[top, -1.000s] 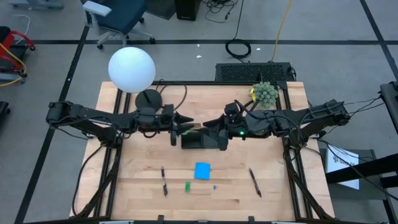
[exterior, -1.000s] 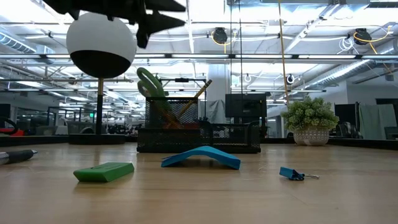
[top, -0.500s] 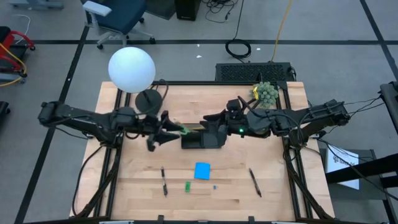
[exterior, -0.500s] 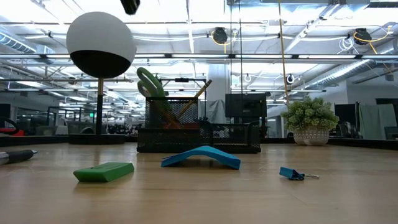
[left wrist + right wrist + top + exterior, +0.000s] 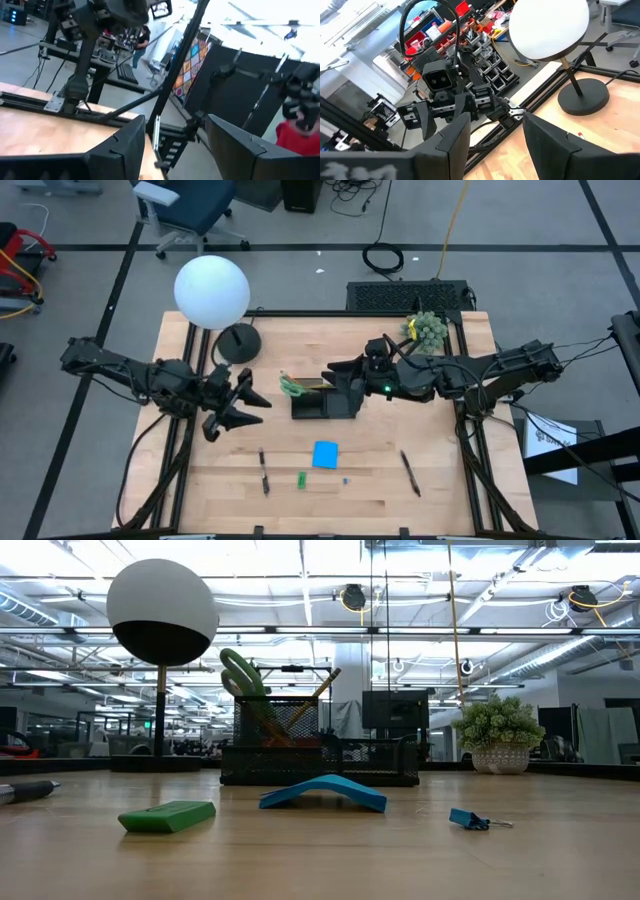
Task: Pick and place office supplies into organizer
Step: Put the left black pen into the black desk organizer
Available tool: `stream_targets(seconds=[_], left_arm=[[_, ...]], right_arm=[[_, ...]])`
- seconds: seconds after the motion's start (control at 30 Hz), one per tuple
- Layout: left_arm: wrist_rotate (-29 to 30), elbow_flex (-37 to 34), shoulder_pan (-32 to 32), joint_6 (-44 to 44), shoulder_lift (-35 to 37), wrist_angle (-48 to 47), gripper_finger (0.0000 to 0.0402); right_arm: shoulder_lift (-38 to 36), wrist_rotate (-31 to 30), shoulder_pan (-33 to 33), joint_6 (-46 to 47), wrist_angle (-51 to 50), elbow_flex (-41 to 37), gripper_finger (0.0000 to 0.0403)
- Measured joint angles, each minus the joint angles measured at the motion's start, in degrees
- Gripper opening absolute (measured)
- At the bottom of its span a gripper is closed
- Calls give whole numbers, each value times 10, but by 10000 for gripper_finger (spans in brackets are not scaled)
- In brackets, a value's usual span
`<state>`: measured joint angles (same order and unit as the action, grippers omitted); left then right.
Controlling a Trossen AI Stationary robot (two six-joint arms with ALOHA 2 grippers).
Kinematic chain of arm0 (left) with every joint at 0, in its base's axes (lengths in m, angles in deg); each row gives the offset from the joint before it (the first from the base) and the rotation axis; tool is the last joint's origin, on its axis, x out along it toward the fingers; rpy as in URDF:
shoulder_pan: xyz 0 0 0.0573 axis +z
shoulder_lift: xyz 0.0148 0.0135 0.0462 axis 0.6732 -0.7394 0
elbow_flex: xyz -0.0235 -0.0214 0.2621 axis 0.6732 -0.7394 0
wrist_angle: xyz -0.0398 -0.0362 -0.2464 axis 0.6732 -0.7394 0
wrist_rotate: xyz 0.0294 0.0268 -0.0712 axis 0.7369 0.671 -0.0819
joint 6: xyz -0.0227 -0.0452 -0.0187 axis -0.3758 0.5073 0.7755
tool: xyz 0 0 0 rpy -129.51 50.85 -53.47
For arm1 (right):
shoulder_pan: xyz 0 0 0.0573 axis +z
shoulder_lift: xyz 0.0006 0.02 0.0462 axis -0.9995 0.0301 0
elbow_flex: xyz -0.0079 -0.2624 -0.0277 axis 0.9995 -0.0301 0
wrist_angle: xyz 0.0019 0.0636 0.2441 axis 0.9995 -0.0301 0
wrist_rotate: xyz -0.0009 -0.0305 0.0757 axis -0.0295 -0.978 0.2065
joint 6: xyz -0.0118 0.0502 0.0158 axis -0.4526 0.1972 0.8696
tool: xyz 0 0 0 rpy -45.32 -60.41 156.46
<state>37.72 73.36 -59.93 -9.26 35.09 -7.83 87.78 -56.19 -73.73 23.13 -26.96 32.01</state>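
White globe lamp [image 5: 211,291], round black base [image 5: 239,342]; plant ball [image 5: 427,330].

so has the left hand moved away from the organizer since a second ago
Yes. In the high view the left hand has pulled back from the organizer, toward the table's left side and near edge, and is open.

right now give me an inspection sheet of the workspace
surface: wooden table, bare between items.
job's things: black mesh organizer mid-table holds green-handled scissors and a pencil; blue note pad, green eraser, blue binder clip and two pens lie loose at the table's near side.
clutter: globe lamp and potted plant at the far edge.
grippers: left gripper open, empty, hanging left of the organizer; right gripper open, over the organizer.
cables: black coil and a yellow cord on the floor.
surroundings: office chair beyond the table.
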Motion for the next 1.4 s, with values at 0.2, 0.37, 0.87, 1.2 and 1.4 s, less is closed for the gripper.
stream_targets(seconds=[0.2, 0.37, 0.87, 1.2, 1.4], left_arm=[[28, 70, -12, -52, -7, -168, 202], [51, 183, -12, -119, -38, -332, 202], [17, 356, -15, -271, -186, -619, 202], [33, 383, -30, -340, -248, -707, 202], [89, 384, -74, -429, -253, -703, 202]], right_arm=[[0, 4, 0, -26, 0, 0, 171], [0, 4, 0, -37, -9, 0, 171], [0, 5, 0, -37, -9, 0, 171], [0, 5, 0, -37, -9, 0, 171], [0, 5, 0, -37, -9, 0, 171]])
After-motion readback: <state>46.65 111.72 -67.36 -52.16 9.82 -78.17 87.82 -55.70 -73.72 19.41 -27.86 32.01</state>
